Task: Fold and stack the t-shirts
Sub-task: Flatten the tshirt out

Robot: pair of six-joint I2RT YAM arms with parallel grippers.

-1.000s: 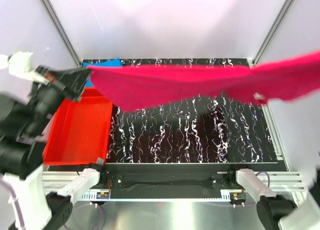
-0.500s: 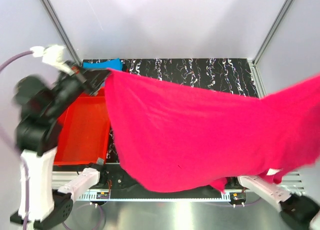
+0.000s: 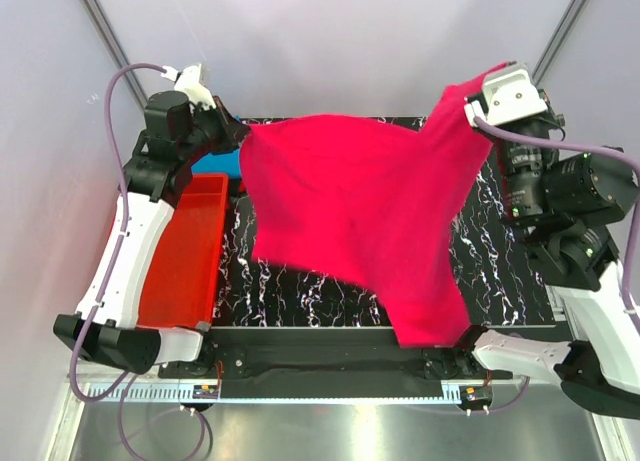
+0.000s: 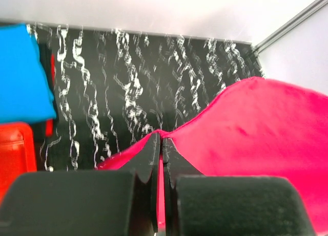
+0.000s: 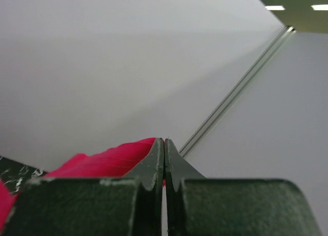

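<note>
The magenta-pink t-shirt [image 3: 360,211] hangs spread in the air over the black marbled table, held by two corners, its lower end drooping toward the near edge. My left gripper [image 3: 240,133] is shut on its far left corner; the left wrist view shows the cloth [image 4: 256,128] pinched between the jaws of that gripper [image 4: 162,138]. My right gripper [image 3: 478,84] is shut on the raised far right corner, and pink cloth [image 5: 107,162] shows beside the right gripper [image 5: 164,140]. The turquoise-blue t-shirt [image 3: 218,164] lies at the far left, mostly hidden; it shows in the left wrist view [image 4: 23,74].
A red plastic tray [image 3: 185,251] stands along the table's left side. The marbled table top [image 3: 500,271] shows to the right of the hanging shirt. Metal frame posts [image 3: 560,31] rise at the far corners.
Both arms came lower and closer together, carrying the pink shirt. It was stretched wide and higher up; now it hangs narrower, its right corner still high.
</note>
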